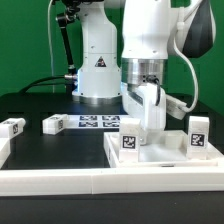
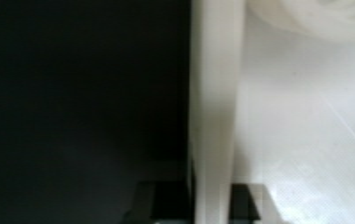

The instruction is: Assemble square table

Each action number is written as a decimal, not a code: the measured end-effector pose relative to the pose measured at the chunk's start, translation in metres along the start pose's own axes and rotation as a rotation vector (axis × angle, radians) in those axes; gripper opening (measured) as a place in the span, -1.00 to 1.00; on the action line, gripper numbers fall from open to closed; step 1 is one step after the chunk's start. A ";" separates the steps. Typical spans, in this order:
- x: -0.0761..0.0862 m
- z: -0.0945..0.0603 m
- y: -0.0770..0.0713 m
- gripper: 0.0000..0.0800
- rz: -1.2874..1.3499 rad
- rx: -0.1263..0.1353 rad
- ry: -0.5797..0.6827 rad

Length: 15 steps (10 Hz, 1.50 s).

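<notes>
The white square slab (image 1: pixel 165 157) lies flat at the exterior view's right front. Two white tagged legs (image 1: pixel 130 141) (image 1: pixel 197 136) stand upright on it. Two more legs lie loose on the black table at the exterior view's left (image 1: pixel 13 127) (image 1: pixel 52 123). My gripper (image 1: pixel 150 124) reaches down onto the slab's far edge. In the wrist view the slab's raised rim (image 2: pixel 213 100) runs between my two dark fingers (image 2: pixel 165 205), and the gripper (image 2: pixel 213 206) is shut on it. The slab's surface (image 2: pixel 316 130) fills one side of that view.
The marker board (image 1: pixel 98 122) lies flat behind the slab, in front of the arm's base (image 1: pixel 98 75). A long white border rail (image 1: pixel 90 181) runs along the front of the table. Cables hang at the back left.
</notes>
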State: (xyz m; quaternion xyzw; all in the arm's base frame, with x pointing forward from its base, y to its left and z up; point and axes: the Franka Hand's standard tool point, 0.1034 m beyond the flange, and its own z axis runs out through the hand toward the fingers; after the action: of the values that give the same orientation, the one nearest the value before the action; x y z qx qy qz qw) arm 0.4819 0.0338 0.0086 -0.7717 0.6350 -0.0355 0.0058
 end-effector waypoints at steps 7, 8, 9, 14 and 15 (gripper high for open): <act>0.053 0.001 0.012 -0.85 -0.504 -0.012 0.015; 0.057 0.000 0.011 -0.85 -0.548 -0.008 0.022; 0.059 0.000 0.010 -0.85 -0.577 -0.006 0.027; 0.075 -0.004 0.003 -0.85 -1.011 -0.016 0.066; 0.076 -0.004 0.002 -0.85 -1.087 -0.020 0.067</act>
State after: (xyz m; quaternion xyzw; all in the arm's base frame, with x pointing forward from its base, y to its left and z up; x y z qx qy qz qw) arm 0.4942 -0.0410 0.0161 -0.9873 0.1448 -0.0519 -0.0411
